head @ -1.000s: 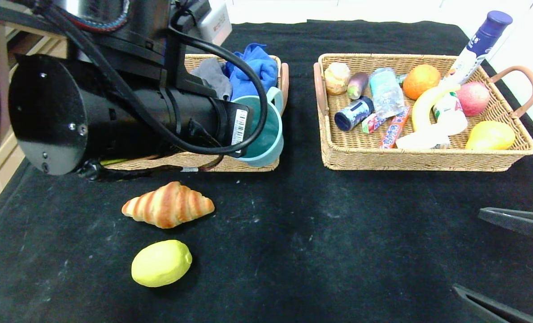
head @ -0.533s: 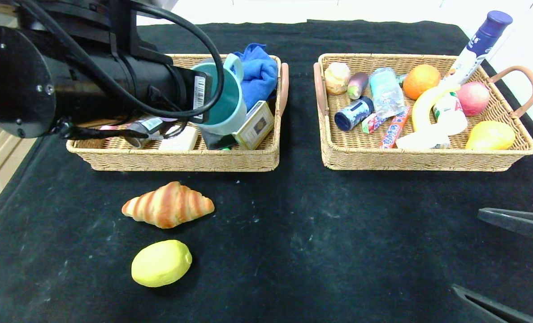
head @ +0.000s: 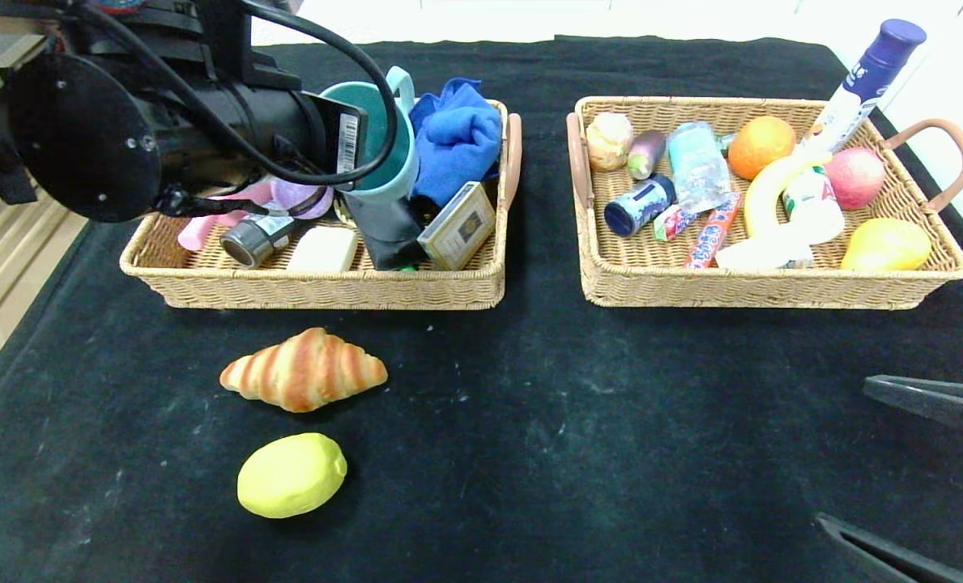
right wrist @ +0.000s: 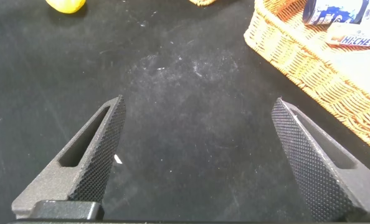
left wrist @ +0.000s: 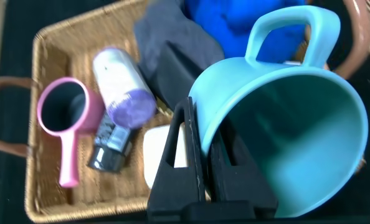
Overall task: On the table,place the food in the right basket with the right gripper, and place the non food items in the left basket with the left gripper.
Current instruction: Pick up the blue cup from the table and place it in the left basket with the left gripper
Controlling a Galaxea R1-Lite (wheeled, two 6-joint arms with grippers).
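Holding the pale blue mug [head: 384, 138] by its rim, the left gripper [left wrist: 200, 168] hangs over the left basket [head: 327, 287] at the upper left of the head view, jaws clenched on the wall, one inside and one outside, so the mug tilts mouth outward above the clutter. Likely it is still moving the mug before release. At the lower right, the right gripper [right wrist: 197, 155] sits parked low over the black counter [head: 570, 421], jaws spread and empty. Left of centre, the croissant [head: 303, 369] and lemon [head: 291, 474] lie well apart from the right basket [head: 773, 283], not yet sorted
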